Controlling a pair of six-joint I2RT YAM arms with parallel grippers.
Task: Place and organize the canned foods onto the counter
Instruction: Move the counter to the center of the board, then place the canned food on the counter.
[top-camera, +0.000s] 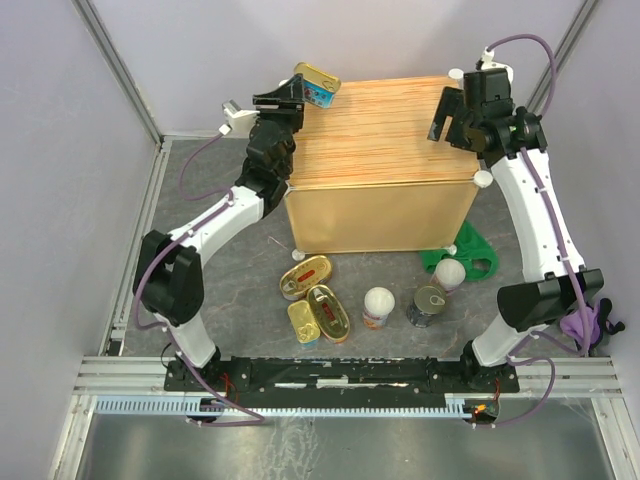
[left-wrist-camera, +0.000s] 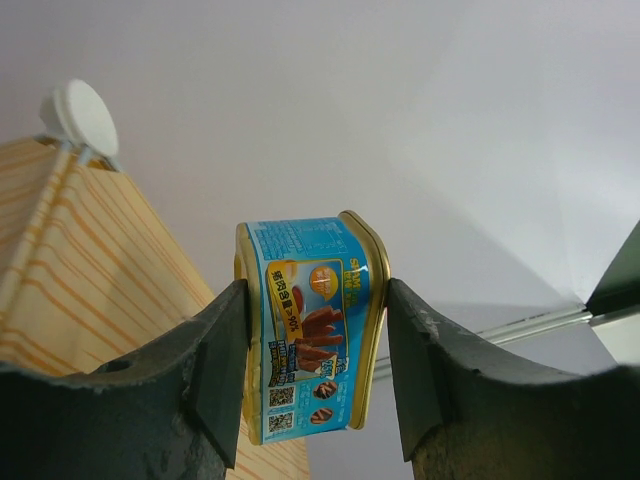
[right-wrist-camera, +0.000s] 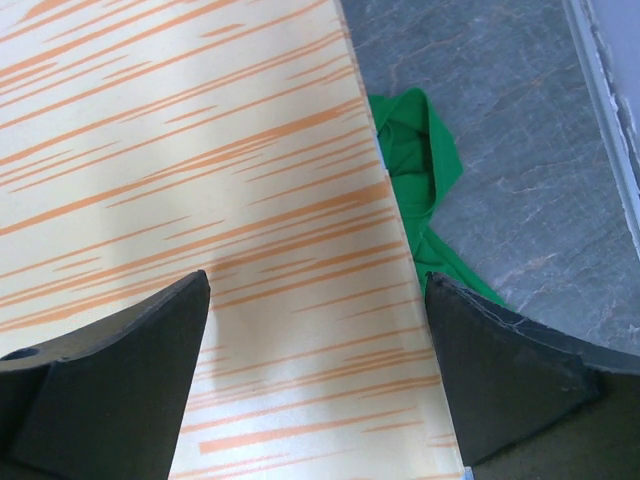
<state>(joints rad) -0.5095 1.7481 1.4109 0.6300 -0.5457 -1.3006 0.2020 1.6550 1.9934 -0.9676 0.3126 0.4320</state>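
Left wrist view: we see the left gripper (left-wrist-camera: 315, 345) clamped on a rectangular tin (left-wrist-camera: 312, 320), held on edge at the back-left corner of the counter (left-wrist-camera: 90, 260), presumably for set-down. The right gripper (right-wrist-camera: 315, 300) hangs open and empty over the counter's right edge. Six other containers (top-camera: 379, 307) lie on the grey mat (top-camera: 200, 200) below, between pale walls (top-camera: 60, 150).

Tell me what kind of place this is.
Probably a robot test cell, not a real kitchen: plain walls on metal framing, two arms bolted to a base rail, and a wooden box serving as the counter.
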